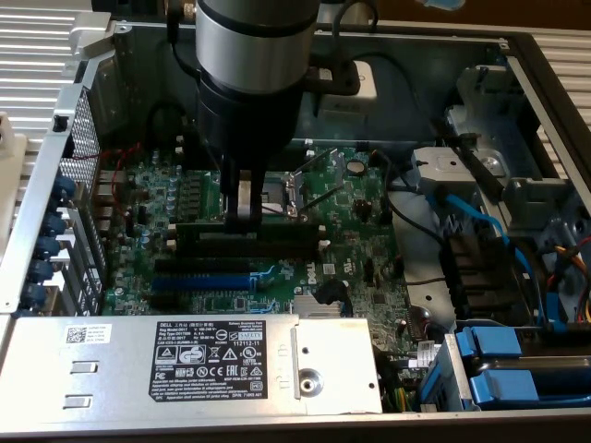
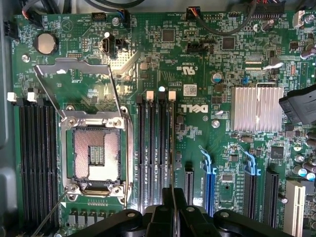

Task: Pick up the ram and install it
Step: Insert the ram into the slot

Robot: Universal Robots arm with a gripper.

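Observation:
The ram (image 1: 286, 229) is a long, thin dark-green stick lying level across the motherboard (image 1: 360, 231), beside the open processor socket (image 1: 282, 194). My gripper (image 1: 243, 214) comes straight down onto its middle and is shut on it. In the wrist view the ram (image 2: 171, 195) shows edge-on as a thin line between the black fingers (image 2: 158, 219) of the gripper (image 2: 171, 217). It lines up with the outermost of several black slots (image 2: 150, 153) with pale end clips. Whether it touches the slot I cannot tell.
A blue slot (image 1: 199, 280) and more black slots (image 1: 212, 263) lie just in front of the ram. A metal power-supply box (image 1: 208, 355) with a label borders the board's near side. Blue drive bays (image 1: 517, 369) and cables sit at the exterior view's right. A finned heatsink (image 2: 256, 108) stands nearby.

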